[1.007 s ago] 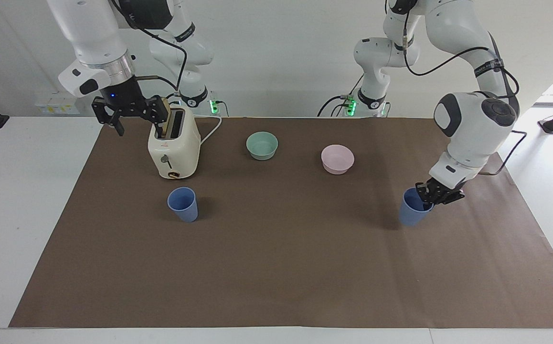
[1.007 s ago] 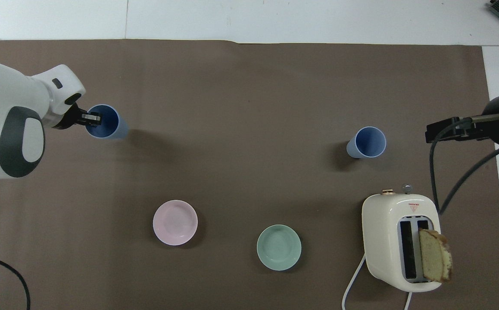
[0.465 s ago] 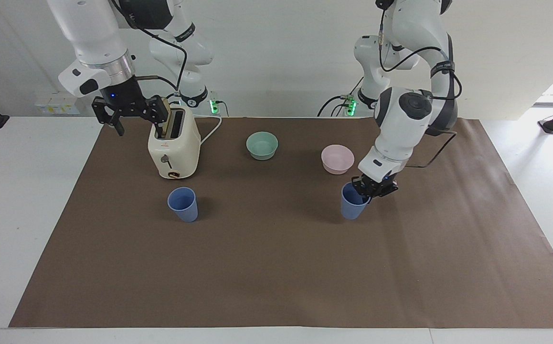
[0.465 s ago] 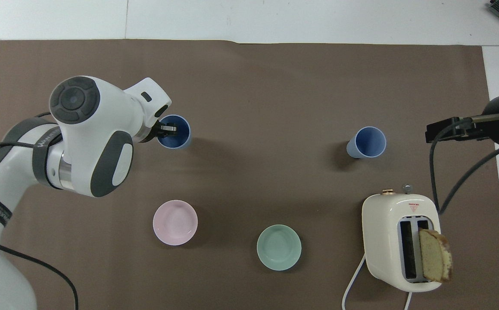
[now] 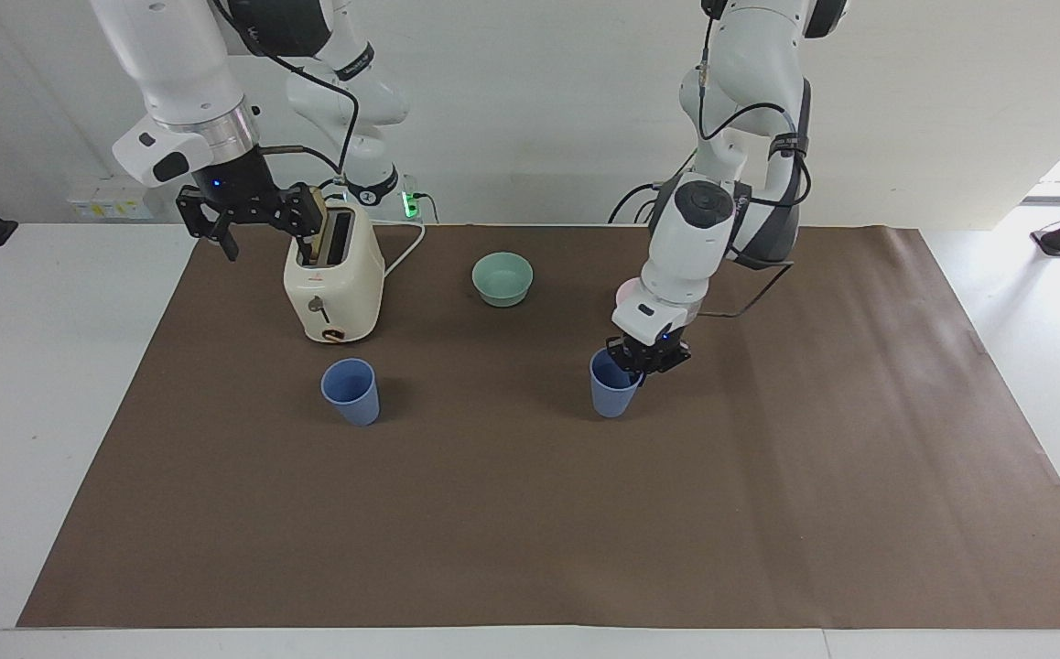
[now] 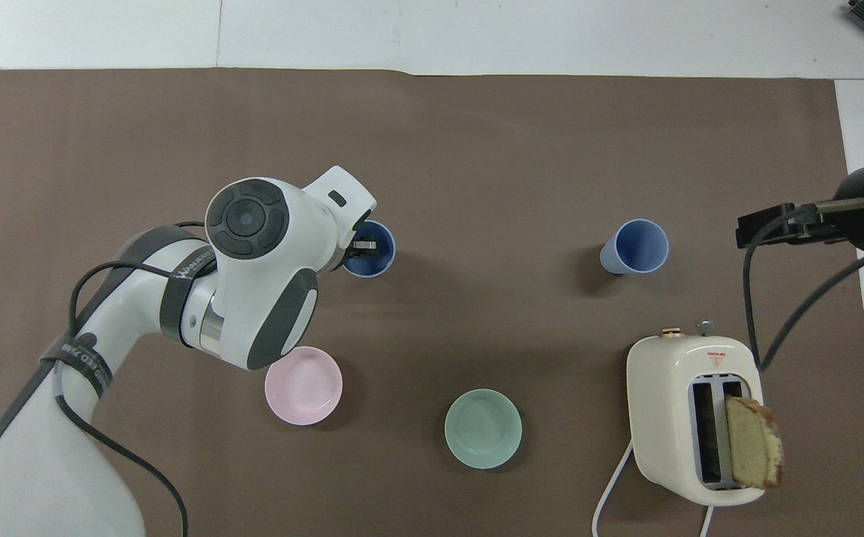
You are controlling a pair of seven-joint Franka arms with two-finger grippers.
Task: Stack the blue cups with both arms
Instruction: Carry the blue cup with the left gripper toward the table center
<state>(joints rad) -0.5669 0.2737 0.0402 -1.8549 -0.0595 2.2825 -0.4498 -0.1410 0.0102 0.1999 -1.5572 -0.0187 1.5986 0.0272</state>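
One blue cup point(image 5: 351, 391) point(image 6: 635, 246) stands upright on the brown mat, farther from the robots than the toaster, with nothing touching it. The other blue cup point(image 5: 612, 386) point(image 6: 374, 257) hangs low over the middle of the mat. My left gripper point(image 5: 647, 355) point(image 6: 363, 245) is shut on its rim, with one finger inside the cup. My right gripper point(image 5: 255, 227) point(image 6: 768, 224) waits open and empty, raised beside the toaster at the right arm's end of the table.
A cream toaster point(image 5: 333, 284) point(image 6: 689, 418) holds a slice of bread point(image 5: 315, 224) point(image 6: 753, 441) in one slot. A mint-green bowl point(image 5: 502, 277) point(image 6: 483, 428) and a pink bowl point(image 5: 626, 291) point(image 6: 303, 388) sit nearer the robots; my left arm partly covers the pink one.
My left gripper has carried its blue cup from the left arm's end of the mat toward the middle, closer to the standing cup. The right arm has not moved.
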